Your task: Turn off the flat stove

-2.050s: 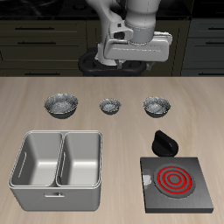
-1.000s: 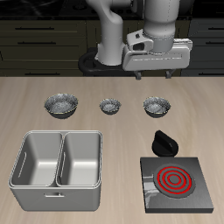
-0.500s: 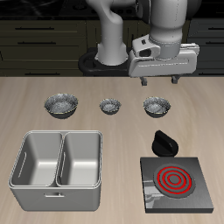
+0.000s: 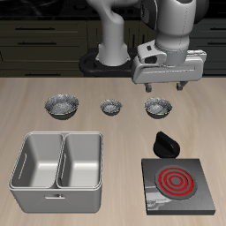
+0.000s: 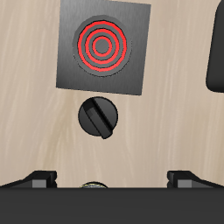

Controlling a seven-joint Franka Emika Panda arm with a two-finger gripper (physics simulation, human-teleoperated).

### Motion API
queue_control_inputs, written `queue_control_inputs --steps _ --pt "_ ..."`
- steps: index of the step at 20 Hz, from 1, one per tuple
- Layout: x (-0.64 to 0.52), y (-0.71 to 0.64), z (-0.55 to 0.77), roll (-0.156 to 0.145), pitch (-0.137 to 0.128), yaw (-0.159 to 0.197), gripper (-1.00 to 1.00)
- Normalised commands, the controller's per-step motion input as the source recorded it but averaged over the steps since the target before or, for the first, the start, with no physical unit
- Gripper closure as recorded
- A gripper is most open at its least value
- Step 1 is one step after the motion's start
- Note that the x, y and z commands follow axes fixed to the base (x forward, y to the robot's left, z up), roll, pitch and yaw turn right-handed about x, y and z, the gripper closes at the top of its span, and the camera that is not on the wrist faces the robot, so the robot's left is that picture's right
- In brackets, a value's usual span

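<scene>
A: Where does the flat stove [image 4: 178,184] sit?

B: Near the table's front edge, beside the steel double-basin tray [image 4: 58,170]. Its coil rings [image 5: 101,45] glow red, so it reads as on. The black knob [image 4: 165,143] stands just behind the plate, on the side toward the three small metal bowls [image 4: 109,107].

A: And the gripper [image 4: 164,86]?

B: High above the table, over the rearmost part near the bowls, well apart from the knob. The wrist view shows both fingertips [image 5: 36,178] spread wide with nothing between them: open and empty.

A: What could go wrong from here?

B: Three risks, as I judge it. First, the knob's grip ridge lies at a slant in the wrist view; fingers descending out of line with it could close on the round body and slip instead of turning it. Second, a descent too far forward would put a fingertip on the hot plate instead. Third, the nearest bowl [image 4: 159,107] lies close to the approach path, and a low sweep could knock it.
</scene>
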Motion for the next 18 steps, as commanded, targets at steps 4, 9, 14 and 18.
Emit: queue_control_inputs --steps 4,9,14,18 --pt "0.11 0.11 -0.12 -0.004 0.016 0.061 -1.0" --pt "0.01 0.04 -0.08 -0.013 -0.007 0.077 -1.0" --pt "0.02 0.02 -0.19 -0.017 0.028 0.068 -1.0" --pt "-0.02 0.03 -0.2 -0.003 0.002 0.103 -1.0"
